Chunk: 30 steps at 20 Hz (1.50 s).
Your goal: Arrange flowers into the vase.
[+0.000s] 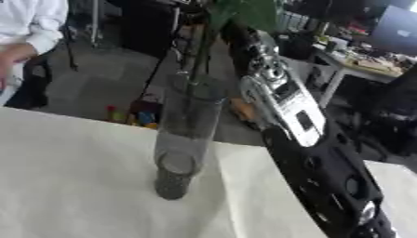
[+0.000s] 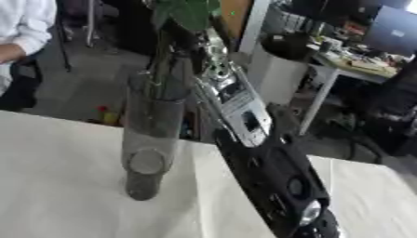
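Clear glass, tall and cylindrical: one vase (image 1: 183, 139) stands on the white table (image 1: 73, 186), near the table's far edge. One dark green stem (image 2: 167, 60) rises out of its mouth, topped by a cluster of green leaves (image 2: 189, 13) at the upper edge of the view. One robot arm (image 2: 260, 153), black with silver joints, comes up from the lower right and runs just beside the vase toward the leaves. The right hand at its end is lost among the foliage and stem, so I cannot tell whether its fingers are apart or closed on anything. The other hand does not show.
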Motion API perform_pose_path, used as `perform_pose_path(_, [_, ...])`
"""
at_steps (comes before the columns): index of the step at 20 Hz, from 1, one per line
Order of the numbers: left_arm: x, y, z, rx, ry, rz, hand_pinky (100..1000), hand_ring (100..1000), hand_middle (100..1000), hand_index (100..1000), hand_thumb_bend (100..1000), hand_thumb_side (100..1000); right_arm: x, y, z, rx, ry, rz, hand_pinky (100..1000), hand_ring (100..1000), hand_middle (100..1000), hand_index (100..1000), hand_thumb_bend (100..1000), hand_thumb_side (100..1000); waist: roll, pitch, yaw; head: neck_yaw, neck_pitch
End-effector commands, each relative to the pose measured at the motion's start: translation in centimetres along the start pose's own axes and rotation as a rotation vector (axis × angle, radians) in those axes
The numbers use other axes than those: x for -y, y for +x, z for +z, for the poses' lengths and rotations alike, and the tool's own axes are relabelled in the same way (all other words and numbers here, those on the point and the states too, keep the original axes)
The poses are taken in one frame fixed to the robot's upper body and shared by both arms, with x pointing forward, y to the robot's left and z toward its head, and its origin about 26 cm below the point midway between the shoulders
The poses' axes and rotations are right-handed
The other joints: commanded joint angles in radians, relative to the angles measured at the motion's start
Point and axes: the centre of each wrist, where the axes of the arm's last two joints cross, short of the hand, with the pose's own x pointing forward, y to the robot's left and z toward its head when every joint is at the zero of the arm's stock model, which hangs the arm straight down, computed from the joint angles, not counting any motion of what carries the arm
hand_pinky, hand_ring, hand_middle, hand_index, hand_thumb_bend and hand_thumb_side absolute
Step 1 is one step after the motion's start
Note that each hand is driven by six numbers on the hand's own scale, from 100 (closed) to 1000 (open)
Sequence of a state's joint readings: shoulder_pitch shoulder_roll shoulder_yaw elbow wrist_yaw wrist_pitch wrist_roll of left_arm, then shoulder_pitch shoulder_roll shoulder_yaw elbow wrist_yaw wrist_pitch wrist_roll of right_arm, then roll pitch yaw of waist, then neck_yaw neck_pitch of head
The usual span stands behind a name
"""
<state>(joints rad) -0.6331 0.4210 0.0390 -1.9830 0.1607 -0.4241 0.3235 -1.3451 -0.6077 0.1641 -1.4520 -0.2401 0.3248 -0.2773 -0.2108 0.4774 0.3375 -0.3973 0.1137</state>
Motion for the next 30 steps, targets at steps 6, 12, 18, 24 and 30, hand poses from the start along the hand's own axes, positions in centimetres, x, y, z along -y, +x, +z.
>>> perform_pose_path(6, [-0.2, 0.53, -0.53, 0.024, -0.005, -0.005, 810, 906, 764, 879, 100, 1000, 1.49, 1.3, 0.07, 0.006, 0.052, 0.133, 888, 715, 619, 785, 100, 533, 0.016, -0.042, -0.01, 0.002, 0.007])
perform_pose_path(12, [-0.16, 0.53, -0.57, 0.026, -0.004, -0.003, 810, 906, 763, 879, 100, 1000, 1.43, 1.21, 0.2, -0.025, 0.105, 0.177, 916, 764, 674, 819, 100, 591, 0.014, -0.046, -0.01, 0.001, 0.006])
perform_pose_path(18, [-0.13, 0.54, -0.64, 0.028, -0.003, -0.003, 810, 906, 763, 879, 100, 1000, 1.33, 0.99, 0.25, -0.075, 0.153, 0.166, 989, 815, 721, 847, 100, 709, 0.011, -0.046, -0.011, 0.002, 0.007])
perform_pose_path(24, [-0.1, 0.55, -0.67, 0.027, -0.005, -0.003, 810, 905, 763, 879, 100, 1000, 1.49, 1.06, 0.34, -0.107, 0.191, 0.172, 1000, 856, 777, 900, 100, 849, 0.009, -0.047, -0.012, 0.003, 0.005])
perform_pose_path(30, [-0.11, 0.54, -0.61, 0.023, -0.005, 0.0, 810, 908, 762, 879, 100, 1000, 1.86, 0.93, 0.37, -0.143, 0.218, 0.218, 1000, 868, 790, 912, 100, 848, 0.011, -0.049, -0.016, 0.004, 0.004])
